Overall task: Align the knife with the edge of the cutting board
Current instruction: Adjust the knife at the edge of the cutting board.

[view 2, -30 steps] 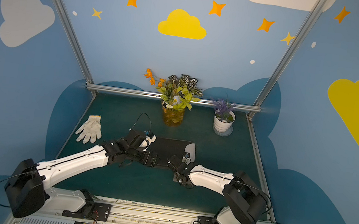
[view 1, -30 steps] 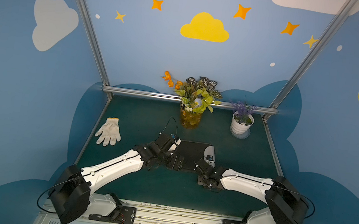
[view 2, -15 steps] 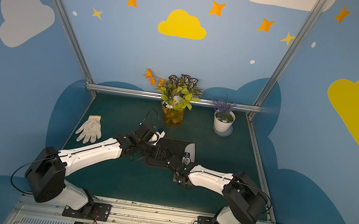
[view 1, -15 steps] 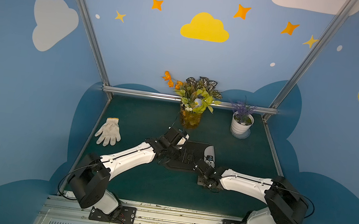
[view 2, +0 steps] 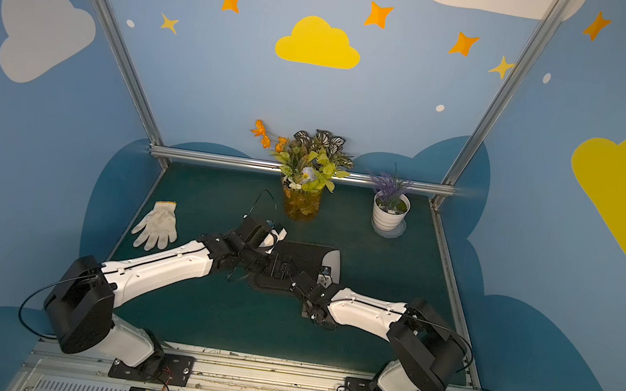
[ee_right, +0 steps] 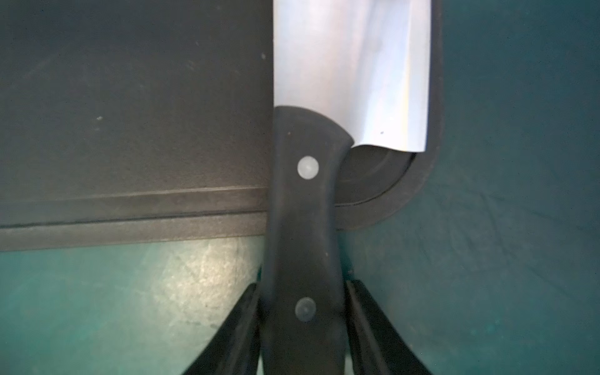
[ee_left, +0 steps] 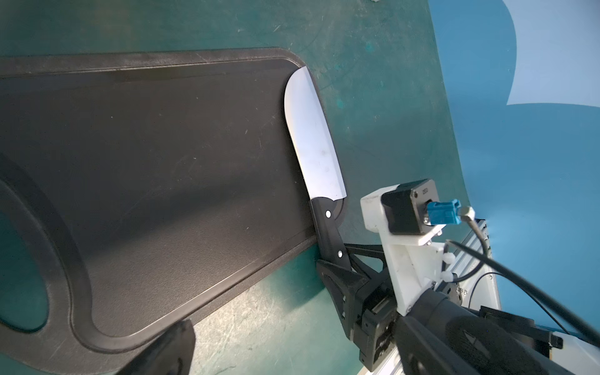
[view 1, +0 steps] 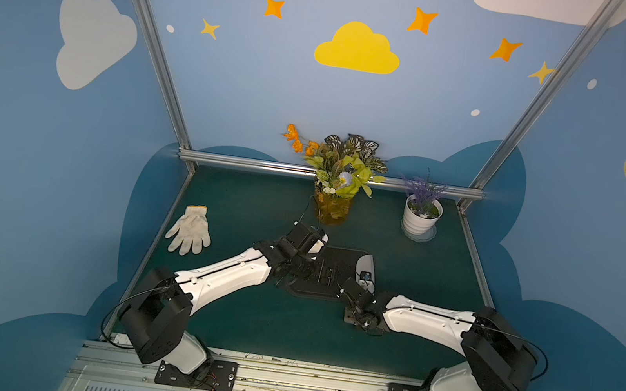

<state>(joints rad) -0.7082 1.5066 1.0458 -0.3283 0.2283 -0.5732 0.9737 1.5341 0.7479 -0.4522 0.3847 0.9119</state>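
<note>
Nearest, the black camera housing point(ee_left: 409, 207) on the right wrist carries a small pale marking, too small to read, beside a blue plug point(ee_left: 443, 212). Just beyond it, the right gripper point(ee_right: 302, 285) is clamped on the knife point(ee_right: 350, 65). Its two black fingers point(ee_right: 240, 324) press the near end of the black handle from either side, level with the nearer of two pale rivets. The handle juts out past the near long edge of the cutting board point(ee_right: 130, 113), above the green table mat point(view 1: 245, 319).

Farther on, the broad silver-grey blade lies flat along the board's right short edge. Its outer edge sits over the grooved rim, close to parallel with it, and its rounded tip reaches the far right corner.

The board is matte black, with rounded corners and a handle slot at its left end. The left gripper point(view 1: 307, 272) hangs over that end. Both dark fingers show, far apart, so its jaws are wide open.

A white glove point(view 1: 191, 230) lies left of the board, well apart. At the far edge stand a vase of flowers point(view 1: 332, 207) and, to its right, a white pot of lavender point(view 1: 421, 219).
</note>
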